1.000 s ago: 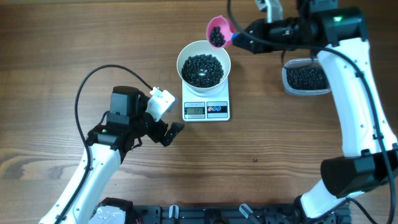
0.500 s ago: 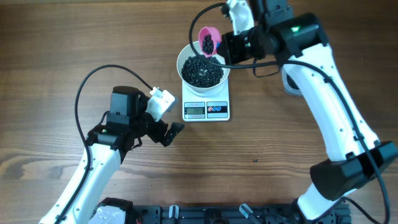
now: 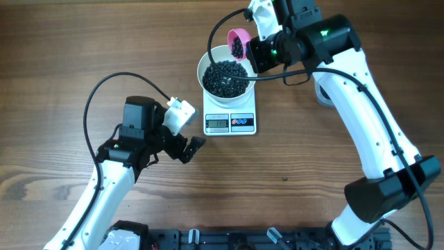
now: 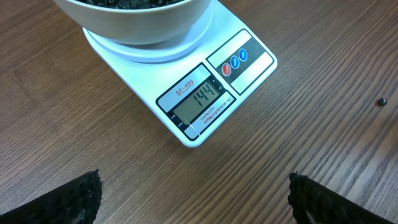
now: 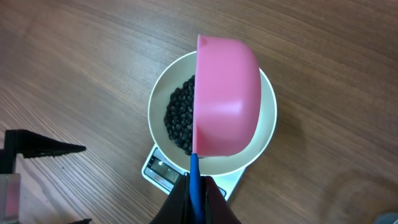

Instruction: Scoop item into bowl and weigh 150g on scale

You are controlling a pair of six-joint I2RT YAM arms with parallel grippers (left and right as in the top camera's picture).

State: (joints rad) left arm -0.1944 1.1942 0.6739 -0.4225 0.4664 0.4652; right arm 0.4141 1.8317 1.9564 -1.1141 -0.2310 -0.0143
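Observation:
The white bowl point(image 3: 202, 69) stands on the scale point(image 3: 229, 123) and holds a heap of the item, small black beads point(image 3: 225, 76). The scale's display point(image 4: 200, 99) reads 144. My right gripper point(image 3: 255, 53) is shut on the blue handle point(image 5: 195, 171) of a pink scoop point(image 3: 239, 43). The scoop is tipped on its side over the bowl's far right rim, with beads still in it. From the right wrist, the scoop's pink back point(image 5: 227, 106) covers much of the bowl point(image 5: 268, 124). My left gripper point(image 3: 189, 147) stands open and holds nothing, low over the table, left of and nearer than the scale point(image 4: 205, 93).
One stray bead point(image 3: 284, 179) lies on the wood to the near right of the scale, also seen from the left wrist point(image 4: 384, 101). A sliver of the clear tub point(image 3: 320, 94) shows behind my right arm. Cables loop over the table on the left.
My right gripper has carried the scoop from right of the bowl to over its far rim and tipped it. The left arm has not moved.

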